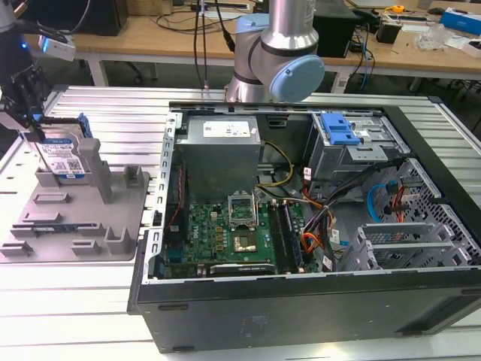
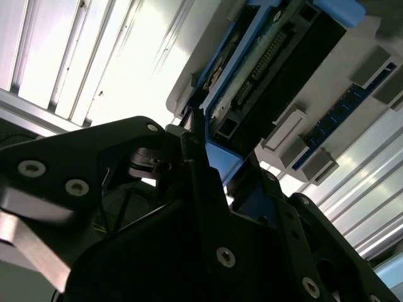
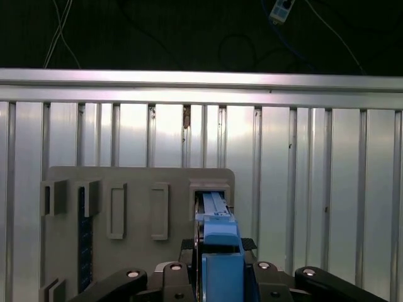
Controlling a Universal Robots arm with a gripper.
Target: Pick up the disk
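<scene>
- Blue-railed disk (image 1: pixel 63 156) stands on edge in a slot of the grey plastic tray (image 1: pixel 75 226), at the exterior view's left, well apart from the open PC case (image 1: pixel 301 226).
- Your gripper (image 1: pixel 30 113) sits on top of the disk at its upper edge. In the first wrist view the blue rail (image 3: pixel 219 251) runs straight between the black fingers (image 3: pixel 182 277); in the second wrist view the fingers (image 2: pixel 208 189) look pressed on the rail end (image 2: pixel 220 157). I'd call it clamped on the disk, tho the contact faces are partly hidden.
- Disk looks seated in the slot, not clear of the tray yet.
- Risk 1: grip is on a narrow plastic rail, near one end. Off-centre hold = disk could swing or slip once its weight hangs free.
- Risk 2: pull not in line w/ the slot and the disk binds on the upright posts (image 1: pixel 101 177); tray may lift or drag on the ribbed metal table (image 1: pixel 90 301).
- Risk 3: rail flexes or pops off the drive body under load, so you'd keep the rail and drop the drive.
</scene>
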